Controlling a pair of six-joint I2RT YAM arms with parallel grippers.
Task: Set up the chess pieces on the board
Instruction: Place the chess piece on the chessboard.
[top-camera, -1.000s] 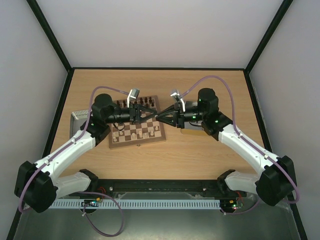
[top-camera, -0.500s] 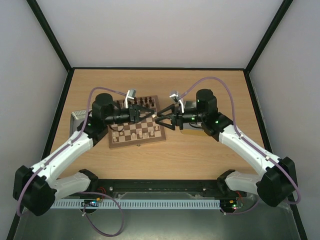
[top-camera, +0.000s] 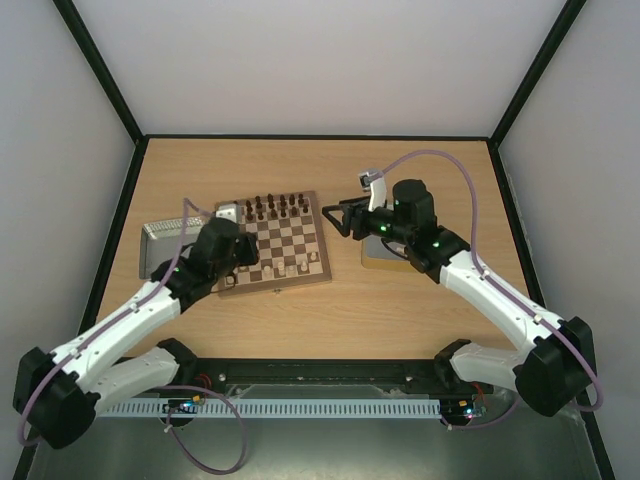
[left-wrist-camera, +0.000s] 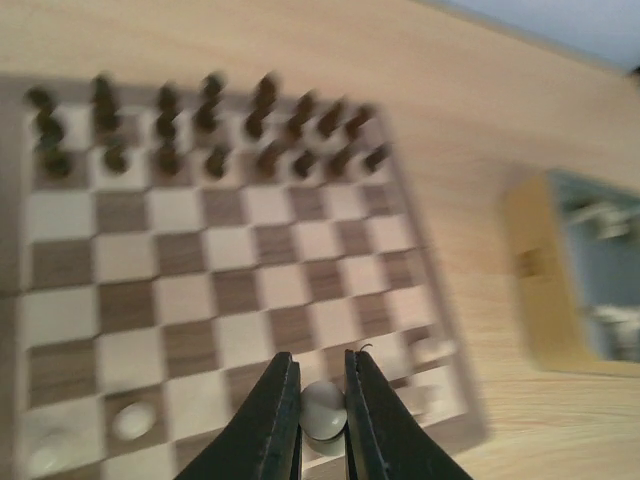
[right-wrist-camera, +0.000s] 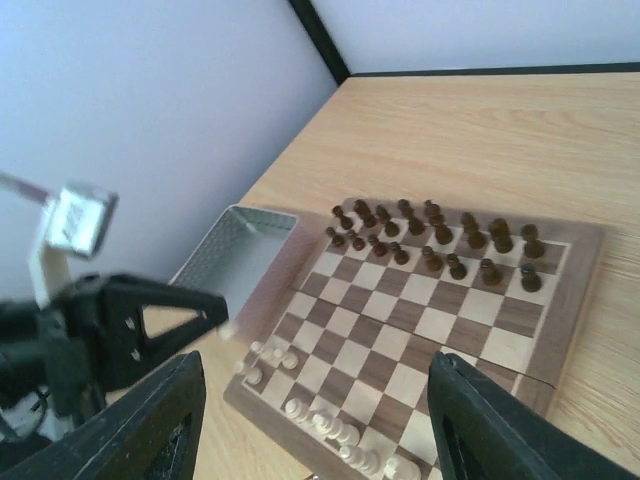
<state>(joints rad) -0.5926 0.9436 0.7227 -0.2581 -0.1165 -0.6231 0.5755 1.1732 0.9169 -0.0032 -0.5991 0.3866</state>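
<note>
My left gripper (left-wrist-camera: 320, 378) pinches 1 pale piece (left-wrist-camera: 323, 410) over the board (left-wrist-camera: 200, 250)'s near edge. My right gripper (top-camera: 338, 216) gapes empty off its far right corner.

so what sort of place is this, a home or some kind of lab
Most likely a robotics lab test cell, not a home: two robot arms bolted at the near edge of a wooden table, plain black-framed white walls closing it in, and a chessboard between them.
</note>
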